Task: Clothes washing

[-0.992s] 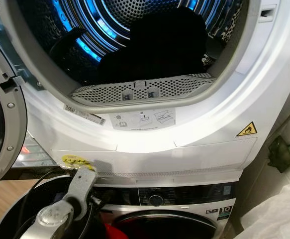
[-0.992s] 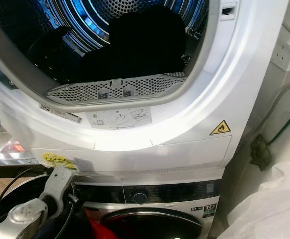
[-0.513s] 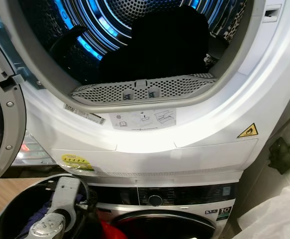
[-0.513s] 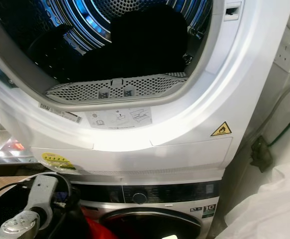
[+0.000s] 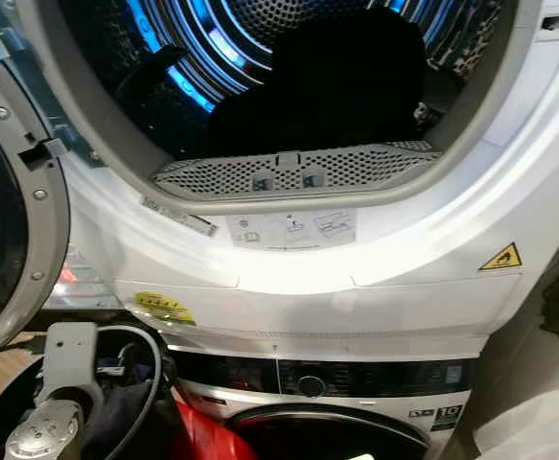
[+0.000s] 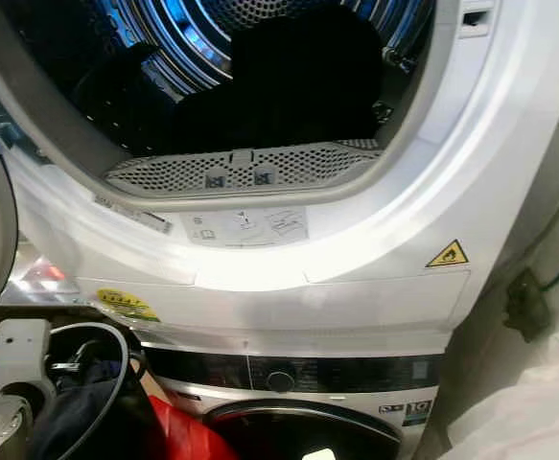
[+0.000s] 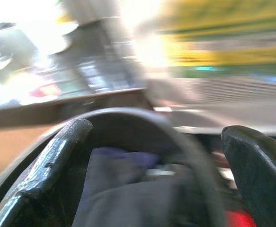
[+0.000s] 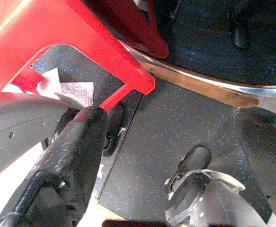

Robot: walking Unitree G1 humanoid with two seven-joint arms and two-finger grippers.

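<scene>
The dryer's drum stands open with a pile of dark clothes lying inside behind the perforated lint filter. At the lower left my left arm reaches down over a round black basket holding dark and purple cloth. In the blurred left wrist view, my left gripper is open, with the dark cloth lying below, between the spread fingers. My right gripper is open, hanging over the speckled dark floor with nothing between its fingers.
The dryer's door is swung open at the left. Below the dryer sits a washing machine with a control dial. A red object lies beside the basket. A white bag is at the right. A red frame stands near the right gripper.
My left arm has moved left over the black basket. The whole picture has shifted right, so the camera has turned.
</scene>
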